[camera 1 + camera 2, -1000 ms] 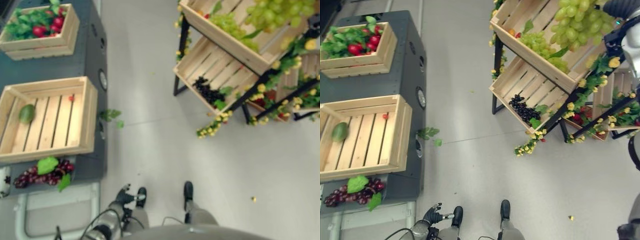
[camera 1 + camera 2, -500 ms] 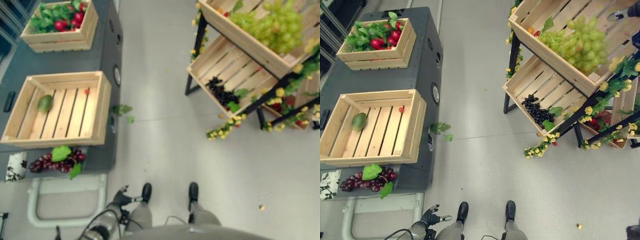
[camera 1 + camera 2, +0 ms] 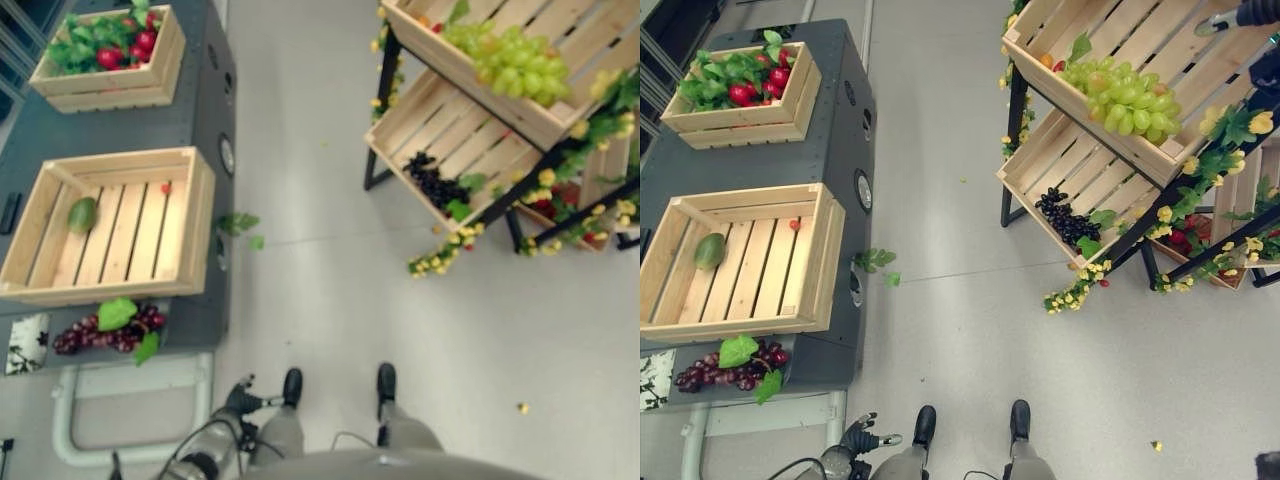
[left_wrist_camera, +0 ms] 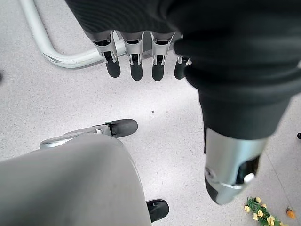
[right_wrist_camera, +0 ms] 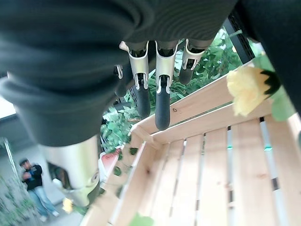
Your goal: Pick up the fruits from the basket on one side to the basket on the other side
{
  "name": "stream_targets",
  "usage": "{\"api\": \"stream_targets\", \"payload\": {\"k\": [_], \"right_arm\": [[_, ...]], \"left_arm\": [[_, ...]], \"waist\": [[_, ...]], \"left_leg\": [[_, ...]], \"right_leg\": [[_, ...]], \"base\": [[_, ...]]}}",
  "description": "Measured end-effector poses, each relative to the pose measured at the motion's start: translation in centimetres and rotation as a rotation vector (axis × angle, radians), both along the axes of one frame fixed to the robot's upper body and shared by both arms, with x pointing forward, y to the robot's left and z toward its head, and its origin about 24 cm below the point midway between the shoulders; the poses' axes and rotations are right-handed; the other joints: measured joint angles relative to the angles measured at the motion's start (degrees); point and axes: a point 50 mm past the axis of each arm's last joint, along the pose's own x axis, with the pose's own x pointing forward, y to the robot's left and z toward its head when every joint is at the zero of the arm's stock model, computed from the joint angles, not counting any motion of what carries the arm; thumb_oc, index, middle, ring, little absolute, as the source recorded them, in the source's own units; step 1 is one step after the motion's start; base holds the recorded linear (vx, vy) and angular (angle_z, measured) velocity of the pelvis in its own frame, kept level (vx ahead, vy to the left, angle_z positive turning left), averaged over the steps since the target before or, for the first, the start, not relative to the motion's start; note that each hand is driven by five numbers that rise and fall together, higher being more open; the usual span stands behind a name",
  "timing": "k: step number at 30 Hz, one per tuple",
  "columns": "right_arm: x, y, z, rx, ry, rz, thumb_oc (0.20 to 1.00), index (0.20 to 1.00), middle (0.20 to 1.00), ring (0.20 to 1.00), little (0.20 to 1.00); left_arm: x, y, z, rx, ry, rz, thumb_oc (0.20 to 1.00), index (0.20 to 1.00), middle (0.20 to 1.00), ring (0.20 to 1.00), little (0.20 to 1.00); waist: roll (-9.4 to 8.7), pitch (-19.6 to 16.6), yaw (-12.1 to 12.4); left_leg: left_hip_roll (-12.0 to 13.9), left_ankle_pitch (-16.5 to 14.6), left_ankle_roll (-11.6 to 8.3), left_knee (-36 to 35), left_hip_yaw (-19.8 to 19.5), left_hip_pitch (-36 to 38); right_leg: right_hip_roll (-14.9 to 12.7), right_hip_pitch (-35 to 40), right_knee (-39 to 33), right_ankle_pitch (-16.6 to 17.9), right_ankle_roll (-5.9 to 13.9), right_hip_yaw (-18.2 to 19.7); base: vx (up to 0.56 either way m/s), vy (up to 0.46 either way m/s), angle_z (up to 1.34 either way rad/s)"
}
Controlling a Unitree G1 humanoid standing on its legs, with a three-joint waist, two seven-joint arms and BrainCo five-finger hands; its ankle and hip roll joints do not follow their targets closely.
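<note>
On the dark cart at the left a slatted wooden crate (image 3: 828, 262) holds one green fruit (image 3: 708, 250). Behind it a smaller crate (image 3: 740, 125) holds red fruits (image 3: 750, 90) and leaves. Purple grapes (image 3: 725, 375) lie on the cart's front edge. On the right a rack carries tilted crates. In the upper crate (image 3: 1080, 115) lies a bunch of green grapes (image 3: 1125, 100), and in the lower crate (image 3: 1080, 165) dark grapes (image 3: 1065, 215). My right hand (image 3: 1240, 15) is above the upper crate's far end, its fingers (image 5: 162, 94) straight and empty. My left hand (image 3: 862, 435) hangs open over the floor.
Yellow flowers (image 3: 1075, 290) trail along the rack's black frame. A low crate with red fruit (image 3: 1185, 240) sits under the rack. A leaf sprig (image 3: 875, 260) lies on the floor beside the cart. A person (image 5: 30, 188) stands far off. The cart's white tube frame (image 4: 47, 42) is near my left hand.
A green grape bunch that hung high beside my right hand has come down and now lies in the upper crate. The whole view has shifted. The left hand has stayed put.
</note>
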Motion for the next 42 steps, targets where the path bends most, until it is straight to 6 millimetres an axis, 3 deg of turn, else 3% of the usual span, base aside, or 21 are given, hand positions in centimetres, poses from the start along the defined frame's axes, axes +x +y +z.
{"api": "stream_targets", "payload": {"k": [3, 7, 13, 20, 25, 33, 40, 42], "right_arm": [[-0.3, 0.7, -0.5, 0.069, -0.047, 0.104, 1.0, 1.0, 1.0, 1.0, 1.0], [-0.5, 3.7, -3.8, 0.164, -0.094, 0.383, 1.0, 1.0, 1.0, 1.0, 1.0], [-1.1, 7.6, -8.8, 0.228, -0.041, 0.615, 1.0, 1.0, 1.0, 1.0, 1.0], [-2.3, 12.2, -11.7, 0.262, -0.008, 0.84, 1.0, 1.0, 1.0, 1.0, 1.0], [-3.5, 15.1, -14.6, 0.341, 0.018, 0.98, 1.0, 1.0, 1.0, 1.0, 1.0], [-4.2, 16.3, -18.1, 0.458, 0.063, 1.021, 1.0, 1.0, 1.0, 1.0, 1.0], [-5.4, 16.5, -23.7, 0.548, 0.171, 0.95, 1.0, 1.0, 1.0, 1.0, 1.0], [-5.8, 15.7, -24.8, 0.551, 0.19, 0.903, 1.0, 1.0, 1.0, 1.0, 1.0]], "left_arm": [[-0.1, 0.1, 0.0, 0.0, 0.002, 0.011, 1.0, 1.0, 1.0, 1.0, 1.0], [-0.2, 0.4, 0.0, 0.001, 0.004, 0.04, 1.0, 1.0, 1.0, 1.0, 1.0], [0.0, 0.3, 0.0, -0.008, -0.007, 0.066, 1.0, 1.0, 1.0, 1.0, 1.0], [0.1, 0.5, 0.1, -0.022, -0.02, 0.133, 1.0, 1.0, 1.0, 1.0, 1.0], [-0.5, 1.4, -0.1, -0.061, -0.017, 0.299, 1.0, 1.0, 1.0, 1.0, 1.0], [-0.6, 1.6, -0.1, -0.096, -0.025, 0.374, 1.0, 1.0, 1.0, 1.0, 1.0], [-0.9, 2.2, 0.0, -0.105, -0.03, 0.442, 1.0, 1.0, 1.0, 1.0, 1.0], [-0.7, 2.2, 0.1, -0.108, -0.043, 0.443, 1.0, 1.0, 1.0, 1.0, 1.0]], "waist": [[-0.15, 0.1, 0.0], [-0.54, 0.7, -1.4], [-0.71, 1.4, -1.5], [-1.32, 2.0, -1.3], [-2.42, 2.5, -0.6], [-3.04, 2.4, 1.7], [-4.31, 2.5, 1.9], [-4.4, 2.5, 1.8]], "left_leg": [[0.1, 0.0, 0.01, -0.2, 0.7, 0.5], [0.1, -0.1, 0.05, -0.3, 1.2, 1.0], [0.1, -0.1, 0.04, -0.3, 2.5, 1.8], [0.0, -0.1, 0.06, -0.3, 2.6, 2.1], [-0.1, -0.3, 0.2, -0.3, 2.5, 3.3], [-0.1, -0.2, 0.26, -0.3, 2.2, 3.8], [-1.0, 0.1, 0.67, -0.3, 0.0, 4.1], [-1.2, 0.2, 0.85, 0.0, -1.4, 3.6]], "right_leg": [[0.1, 0.1, 0.0, 0.0, -0.02, 0.5], [0.2, 0.4, 0.0, 0.1, -0.03, 0.9], [0.3, 0.5, 0.0, 0.4, 0.0, 1.8], [0.3, 0.8, 0.0, 0.4, 0.05, 2.0], [0.1, 2.1, 0.0, 0.4, 0.04, 1.8], [-0.1, 3.0, 0.0, 0.3, 0.16, 1.1], [-1.0, 4.6, 0.0, -0.3, 0.8, -0.4], [-1.2, 5.4, 0.0, -0.9, 1.1, -0.2]], "base": [[-0.03, 0.017, -0.1], [-0.03, 0.002, -0.05], [-0.03, 0.013, -0.1], [-0.01, 0.013, 0.0], [-0.02, 0.041, 0.03], [-0.03, 0.052, 0.04], [-0.02, 0.027, 0.16], [-0.05, -0.005, 0.45]]}}
